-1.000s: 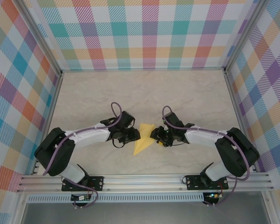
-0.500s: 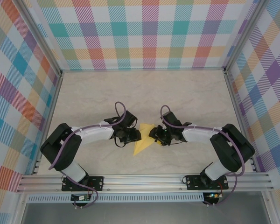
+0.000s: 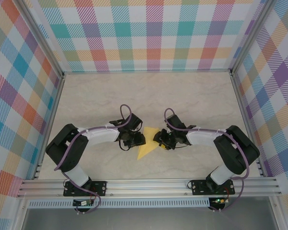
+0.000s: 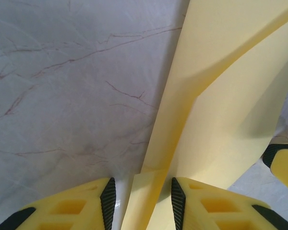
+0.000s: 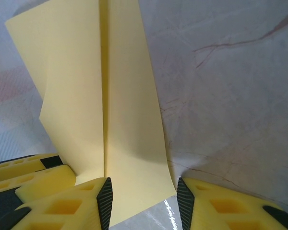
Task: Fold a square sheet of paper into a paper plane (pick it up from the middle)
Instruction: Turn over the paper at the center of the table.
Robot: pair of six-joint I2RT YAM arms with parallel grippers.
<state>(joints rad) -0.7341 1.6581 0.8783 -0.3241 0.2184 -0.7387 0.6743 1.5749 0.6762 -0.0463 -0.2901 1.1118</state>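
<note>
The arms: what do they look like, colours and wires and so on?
The left arm and right arm have white links, black joints and a looping purple cable. The left gripper and right gripper have yellow fingers with black pads.

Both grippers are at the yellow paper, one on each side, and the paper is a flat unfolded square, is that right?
Not quite: the yellow paper is folded, with creases and overlapping layers, as the left wrist view shows. The left gripper and right gripper are at it, one on each side.
</note>
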